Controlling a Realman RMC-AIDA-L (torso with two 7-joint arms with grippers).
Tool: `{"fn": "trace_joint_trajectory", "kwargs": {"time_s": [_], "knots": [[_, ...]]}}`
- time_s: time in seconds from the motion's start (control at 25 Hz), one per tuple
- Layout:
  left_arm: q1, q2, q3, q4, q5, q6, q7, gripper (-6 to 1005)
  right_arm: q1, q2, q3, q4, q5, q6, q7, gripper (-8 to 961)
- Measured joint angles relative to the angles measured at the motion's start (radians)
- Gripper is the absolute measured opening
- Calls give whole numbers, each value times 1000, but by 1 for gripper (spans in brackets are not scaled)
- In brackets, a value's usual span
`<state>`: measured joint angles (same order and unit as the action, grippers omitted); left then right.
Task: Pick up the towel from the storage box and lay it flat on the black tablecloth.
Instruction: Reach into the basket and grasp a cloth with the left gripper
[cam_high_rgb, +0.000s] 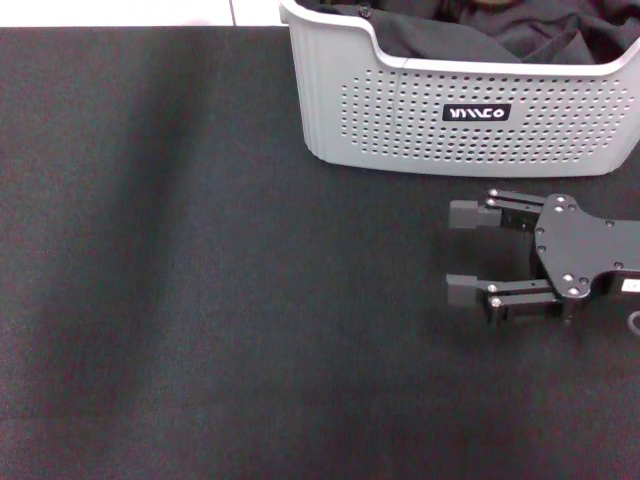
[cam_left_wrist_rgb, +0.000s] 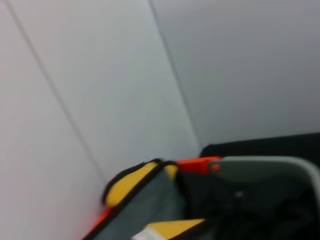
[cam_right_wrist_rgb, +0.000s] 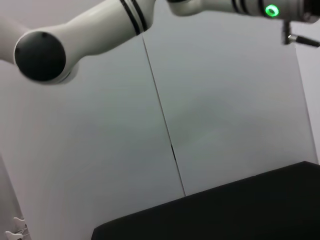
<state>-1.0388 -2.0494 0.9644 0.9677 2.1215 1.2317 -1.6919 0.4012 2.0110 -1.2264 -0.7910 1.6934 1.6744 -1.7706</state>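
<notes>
The storage box (cam_high_rgb: 460, 110), light grey with perforated walls and a black logo plate, stands at the far right on the black tablecloth (cam_high_rgb: 200, 280). Black clothing fabric (cam_high_rgb: 480, 30) fills what shows of its inside in the head view. The towel (cam_left_wrist_rgb: 145, 200) shows only in the left wrist view, bunched, with yellow and grey faces, black trim and an orange part, next to the box's rim (cam_left_wrist_rgb: 265, 165). My right gripper (cam_high_rgb: 463, 252) hovers open and empty above the tablecloth just in front of the box. My left gripper is out of view; its white arm (cam_right_wrist_rgb: 100, 25) shows high up in the right wrist view.
A pale wall (cam_right_wrist_rgb: 225, 110) with a vertical seam stands behind the table. The tablecloth's far edge (cam_high_rgb: 150, 30) runs along the top of the head view. The cloth stretches wide to the left of the box.
</notes>
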Motion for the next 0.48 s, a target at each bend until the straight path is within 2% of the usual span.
{"fn": "trace_joint_trajectory", "kwargs": {"time_s": [0.24,0.48], "knots": [[-31,21,-5,-55,26,-106,-1,635,0,2,-9,15,6,0,-17,855],[-50,20,-5,-90,143,-189,-38,623,1,2,-17,16,7,0,-18,856]]}}
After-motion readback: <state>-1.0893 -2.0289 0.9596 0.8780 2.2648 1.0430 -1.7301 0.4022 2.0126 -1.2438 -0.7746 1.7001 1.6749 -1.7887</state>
